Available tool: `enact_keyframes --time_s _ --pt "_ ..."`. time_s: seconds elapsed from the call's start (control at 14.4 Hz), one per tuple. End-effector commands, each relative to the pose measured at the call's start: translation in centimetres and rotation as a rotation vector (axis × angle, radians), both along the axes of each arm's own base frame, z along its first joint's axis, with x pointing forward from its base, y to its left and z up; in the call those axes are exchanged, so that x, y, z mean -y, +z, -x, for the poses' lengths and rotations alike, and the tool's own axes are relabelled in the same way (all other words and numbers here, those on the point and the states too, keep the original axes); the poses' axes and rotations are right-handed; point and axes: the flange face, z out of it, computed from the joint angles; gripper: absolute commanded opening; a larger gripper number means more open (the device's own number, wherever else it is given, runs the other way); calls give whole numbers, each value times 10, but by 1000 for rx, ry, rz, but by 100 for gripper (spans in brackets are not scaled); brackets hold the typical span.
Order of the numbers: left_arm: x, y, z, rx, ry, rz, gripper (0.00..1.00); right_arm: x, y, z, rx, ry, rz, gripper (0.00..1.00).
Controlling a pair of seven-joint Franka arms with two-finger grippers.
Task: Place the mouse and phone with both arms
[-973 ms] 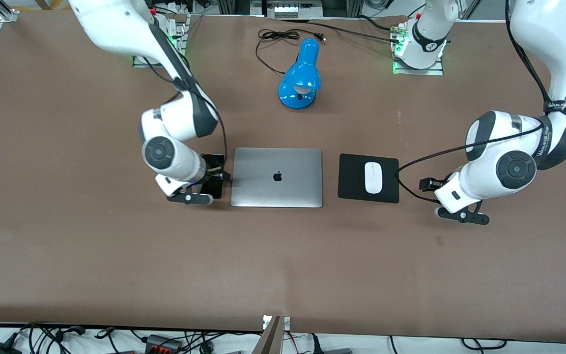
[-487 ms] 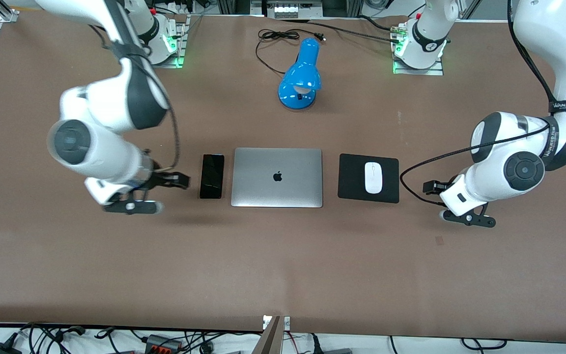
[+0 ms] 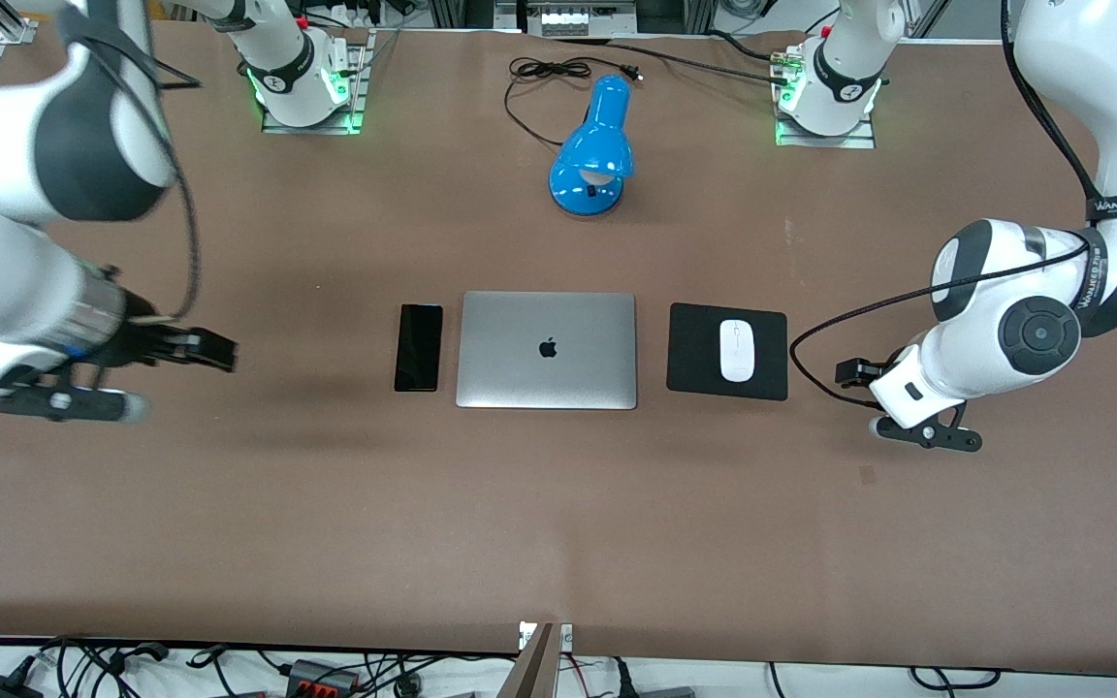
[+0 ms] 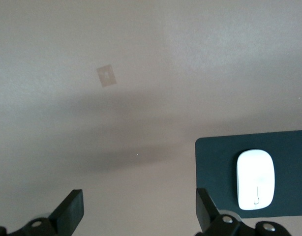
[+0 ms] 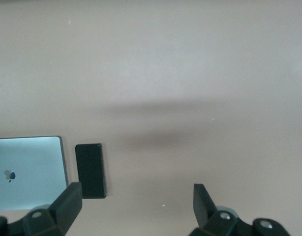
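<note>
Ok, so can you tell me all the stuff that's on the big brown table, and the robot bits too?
phone: one, black, flat on the table beside the laptop, toward the right arm's end.
laptop: one, silver, closed, mid-table.
mouse pad: one, black, beside the laptop, toward the left arm's end.
mouse: one, white, on the mouse pad.
lamp: one, blue, farther from the front camera than the laptop.
right pincer: open, empty, over bare table.
left pincer: open, empty, over bare table beside the mouse pad.
</note>
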Motion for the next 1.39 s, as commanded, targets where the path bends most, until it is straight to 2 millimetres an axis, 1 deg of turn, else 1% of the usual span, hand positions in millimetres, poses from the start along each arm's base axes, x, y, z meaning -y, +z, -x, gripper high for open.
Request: enact_keyframes --time_s 0.0,0.07,0.14,0.21,0.28,0.42,0.56,0.63,0.7,0.76,0.83,0.9,0.97,1.04,1.11,1.18,1.25,1.32 --pt "-7 8 -4 -12 -13 -27 100 47 31 9 27 12 -66 100" --pt "-9 15 -1 -42 -8 -37 100 65 35 11 29 6 -88 100" --pt "-10 34 -7 -29 0 -39 100 78 38 12 35 8 -83 100" --pt "-7 53 -12 -18 5 -38 100 88 41 13 41 30 -36 100" --pt "-6 64 -13 -25 7 -42 100 93 45 15 49 51 2 100" --pt "-10 101 -7 -24 4 -56 100 94 53 19 59 62 20 100" --pt "-9 151 6 34 17 -68 100 100 55 22 61 58 25 100" --pt "-10 171 12 56 21 -56 100 101 58 23 60 64 30 100" --pt "-12 191 21 66 31 -52 100 102 57 25 54 67 37 100" --pt "-8 215 35 75 27 -61 100 103 57 32 52 70 40 100" --pt "-4 228 42 92 25 -56 100 102 55 41 52 72 47 100" --pt "-2 237 49 108 52 -49 100 104 52 49 59 72 53 100" --pt "-10 240 51 128 86 -31 100 105 52 60 70 74 54 100" --pt "-21 243 52 133 120 21 100 104 48 69 62 73 53 100" --pt "-33 256 59 151 147 49 100 103 44 76 61 75 52 100" --pt "-29 261 73 155 140 43 100 102 43 85 65 77 52 100" --pt "-22 258 86 145 125 23 100 102 40 92 61 78 51 100" --pt "-21 253 97 133 128 13 100 102 39 101 53 79 52 100"
